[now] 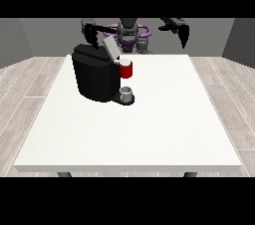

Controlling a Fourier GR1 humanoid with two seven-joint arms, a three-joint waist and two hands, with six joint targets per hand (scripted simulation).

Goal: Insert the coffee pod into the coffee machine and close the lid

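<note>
A black coffee machine point(95, 77) stands on the white table point(149, 129), left of centre. Its grey lid point(110, 49) is tilted up and open at the top. At the machine's front is a red pod holder point(126, 69) with a pale pod top showing in it. A small grey cup point(127, 93) sits on the machine's base below. The hand at the view's left point(90, 33) hangs just above the back of the machine, near the lid, touching nothing that I can make out. The hand at the view's right point(183, 34) is raised, far from the machine, fingers pointing down.
The robot's torso point(130, 32) is behind the table's far edge. The table's front and right parts are bare white surface. Wooden floor surrounds the table.
</note>
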